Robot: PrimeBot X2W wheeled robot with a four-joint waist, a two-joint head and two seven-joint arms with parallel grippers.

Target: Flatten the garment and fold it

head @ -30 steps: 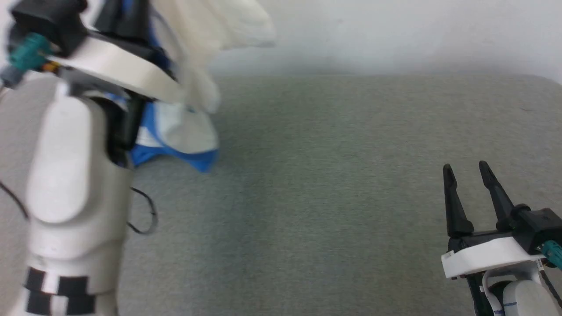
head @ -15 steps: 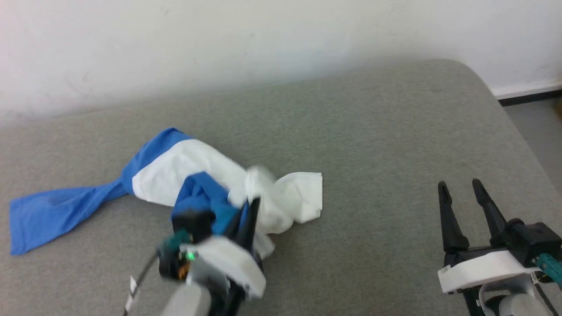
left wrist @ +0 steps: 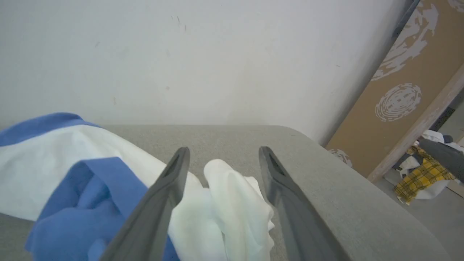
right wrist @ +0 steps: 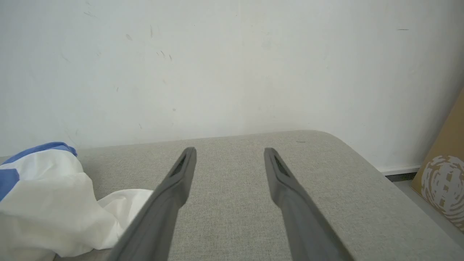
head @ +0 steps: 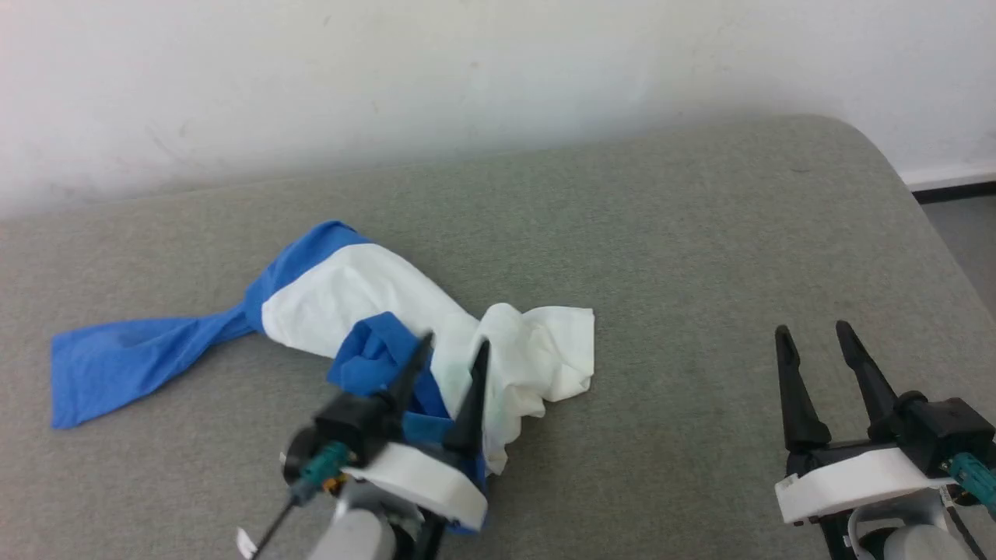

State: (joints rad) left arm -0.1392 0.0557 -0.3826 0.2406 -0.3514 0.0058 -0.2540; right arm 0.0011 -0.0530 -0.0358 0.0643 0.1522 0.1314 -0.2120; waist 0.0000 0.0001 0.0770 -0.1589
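Left pincer (head: 454,342) sprang wide | garment (head: 366,288) crumpled beneath it, unheld | right pincer (head: 811,328) wide, empty

Garment (head: 366,303): white-bodied T-shirt, blue sleeves, lying crumpled in a bunched heap on grey padded surface, one blue sleeve twisted and trailing out left, white hem rumpled at right.

The garment (head: 366,295) is soft, matt, wrinkled cloth on a padded surface (head: 700,233) covered in grey, finely woven matt fabric, the left gripper (head: 455,340) and right gripper (head: 811,328) have smooth, dark, plastic-looking fingers (head: 795,389) above smooth white casings (head: 848,470), and the wall (head: 467,78) is matt, scuffed paint
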